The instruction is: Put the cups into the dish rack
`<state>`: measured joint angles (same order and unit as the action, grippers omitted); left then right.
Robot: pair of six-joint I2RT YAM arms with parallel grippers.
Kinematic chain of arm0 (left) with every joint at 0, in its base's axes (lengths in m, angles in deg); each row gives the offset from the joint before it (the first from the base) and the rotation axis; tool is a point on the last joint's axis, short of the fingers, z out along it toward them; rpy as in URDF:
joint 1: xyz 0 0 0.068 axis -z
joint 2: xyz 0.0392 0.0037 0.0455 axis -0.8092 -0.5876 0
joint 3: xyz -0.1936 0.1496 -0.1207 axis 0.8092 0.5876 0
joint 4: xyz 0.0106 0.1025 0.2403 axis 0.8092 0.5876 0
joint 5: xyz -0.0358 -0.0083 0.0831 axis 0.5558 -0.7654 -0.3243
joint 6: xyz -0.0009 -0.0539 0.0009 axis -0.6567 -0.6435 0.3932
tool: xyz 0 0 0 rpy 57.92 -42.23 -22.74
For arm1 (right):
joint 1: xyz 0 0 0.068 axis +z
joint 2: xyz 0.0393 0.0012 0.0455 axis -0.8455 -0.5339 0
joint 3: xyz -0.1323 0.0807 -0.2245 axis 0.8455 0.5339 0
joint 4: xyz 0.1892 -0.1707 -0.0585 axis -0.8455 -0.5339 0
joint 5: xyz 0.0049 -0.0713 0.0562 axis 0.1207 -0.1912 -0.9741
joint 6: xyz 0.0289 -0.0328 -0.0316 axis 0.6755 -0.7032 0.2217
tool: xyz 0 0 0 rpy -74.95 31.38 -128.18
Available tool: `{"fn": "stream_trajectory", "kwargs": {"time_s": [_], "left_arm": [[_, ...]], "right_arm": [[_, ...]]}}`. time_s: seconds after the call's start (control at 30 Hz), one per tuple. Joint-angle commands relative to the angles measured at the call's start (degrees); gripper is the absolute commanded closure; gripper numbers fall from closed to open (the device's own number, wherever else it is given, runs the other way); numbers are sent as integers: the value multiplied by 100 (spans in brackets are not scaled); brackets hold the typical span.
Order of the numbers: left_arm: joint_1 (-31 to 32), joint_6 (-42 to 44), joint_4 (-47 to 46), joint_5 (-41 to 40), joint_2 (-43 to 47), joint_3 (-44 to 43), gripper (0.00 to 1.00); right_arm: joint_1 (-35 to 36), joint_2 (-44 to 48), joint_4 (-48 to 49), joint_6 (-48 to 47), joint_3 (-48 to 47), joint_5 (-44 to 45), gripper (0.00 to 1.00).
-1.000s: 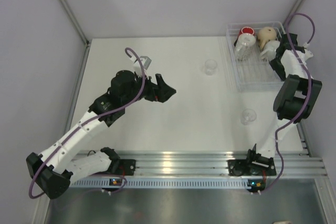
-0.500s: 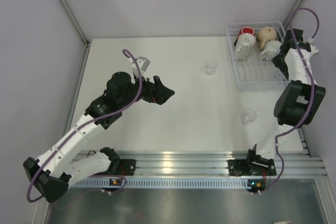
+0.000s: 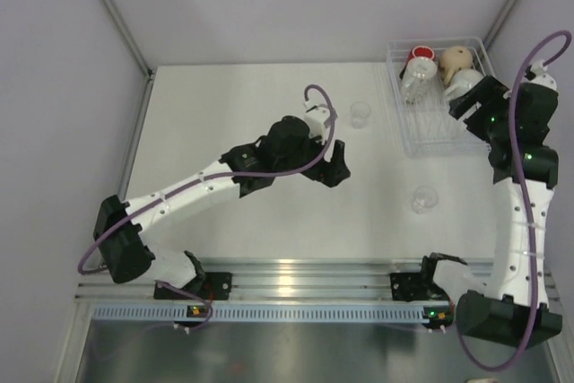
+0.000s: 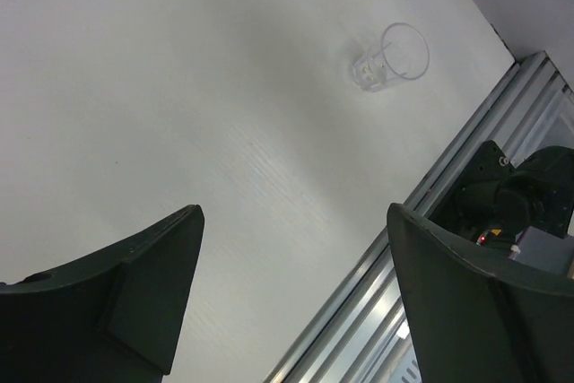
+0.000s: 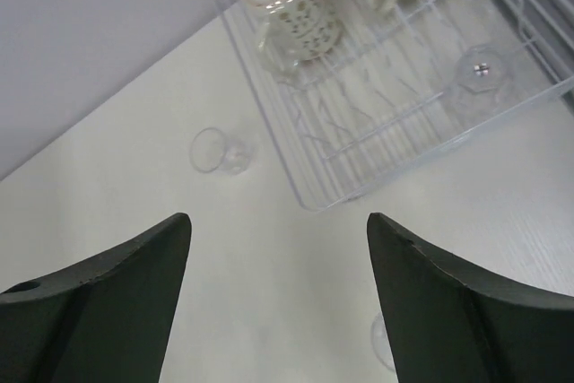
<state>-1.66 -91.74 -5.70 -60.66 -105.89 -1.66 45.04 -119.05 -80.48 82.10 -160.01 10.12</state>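
Top external view, left to right: I count two claws, one rack and seven cups.

My left claw hangs above the middle of the white worktop. Its dark fingers are spread wide, with nothing between them and nothing touched.

Two of the cups stand loose on the worktop. The far clear glass tumbler is near the rack's left wall, and the near clear glass tumbler is closer to my bases, well apart from the rack.

The rectangular clear plastic dish rack sits at the far right corner, its thin sides low around the other five cups. A speckled white mug lies tipped with its base showing, and a red cup sits behind it. A beige mug and a white mug lie to their right. The right wrist view shows a third clear glass tumbler in the rack nearer its front, apart from the others.

My right claw hangs over the rack's right side with its fingers parted wide and empty.
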Motion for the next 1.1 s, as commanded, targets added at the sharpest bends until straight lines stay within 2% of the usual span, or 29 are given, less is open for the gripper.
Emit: {"fn": "stream_trajectory", "kwargs": {"time_s": [0.0,0.13,0.23,0.33,0.4,0.5,0.67,0.93,1.07], "left_arm": [[327,214,-108,-293,-608,-847,12],[617,320,-108,-302,-1382,-1533,15],[688,259,-108,-415,-1805,-1903,18],[671,293,-135,-828,-1965,-2054,18],[609,364,-135,-829,-2140,-2273,17],[539,382,-135,-645,-2413,-2564,17],[556,206,-135,136,-2993,-2845,20],[793,-84,-249,603,-4240,-3643,24],[837,-207,-328,762,-4584,-3961,25]], "right_arm": [[65,576,649,-36,296,-1621,20],[65,1235,667,167,6,-1931,20],[73,1543,799,298,58,-1668,20],[73,1466,546,106,-20,-1737,21],[65,1456,465,62,31,-1764,22],[65,1535,413,44,198,-1790,23],[65,1773,290,18,155,-1668,23],[65,2106,237,105,-100,-1518,23],[65,2203,289,202,-144,-1518,23]]}}
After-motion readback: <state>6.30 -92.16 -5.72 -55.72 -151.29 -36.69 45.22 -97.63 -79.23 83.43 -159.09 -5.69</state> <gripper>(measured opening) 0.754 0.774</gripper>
